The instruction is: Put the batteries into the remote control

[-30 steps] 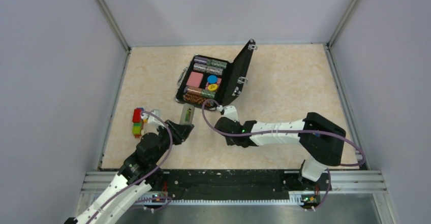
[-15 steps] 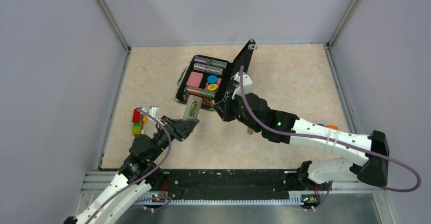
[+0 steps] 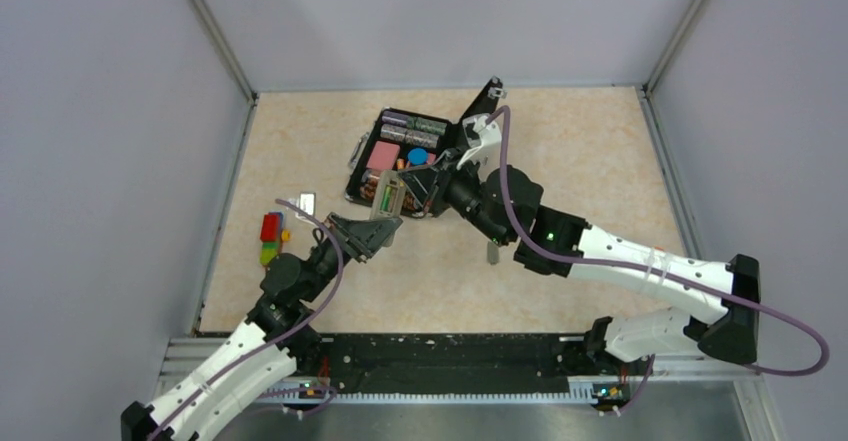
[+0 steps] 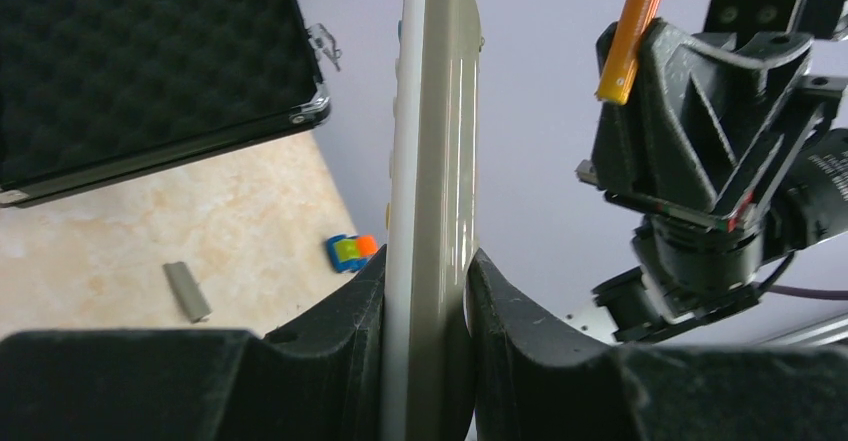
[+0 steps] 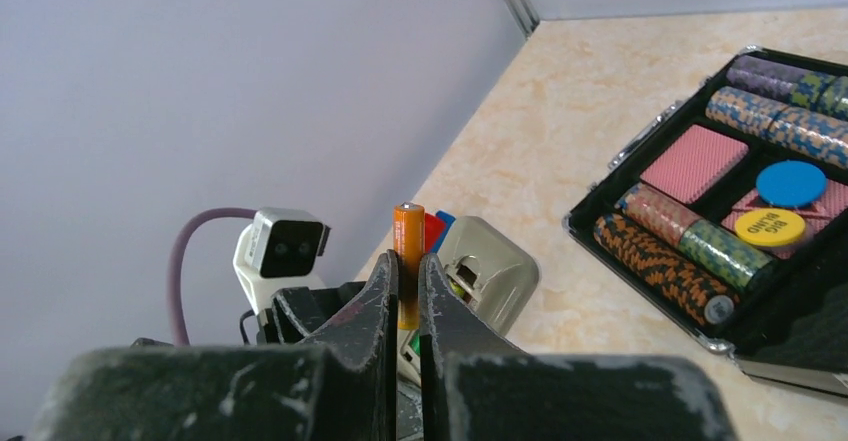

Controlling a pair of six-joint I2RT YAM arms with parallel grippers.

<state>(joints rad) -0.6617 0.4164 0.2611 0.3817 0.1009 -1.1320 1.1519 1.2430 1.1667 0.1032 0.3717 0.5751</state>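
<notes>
Up top: remote control pinched in the left gripper, held up right by the open black case, right gripper close beside it. Left wrist: orange battery clamped in the right jaws, grey strip lying on the table behind. Right wrist: orange battery near the remote control's end, poker chips in the case off to the right.

1. We see a pale beige, marbled tabletop filling the middle of the top view.
2. Plain lilac-grey panels close it in on three sides: a back wall, a left wall and a right wall.
3. Silvery metal struts run up the two far corners, a left strut and a right strut.
4. Along the near edge we find a black rail, with a grey metal ledge just below it.
5. The light is even and soft, and the shadows on the tabletop are faint.
</notes>
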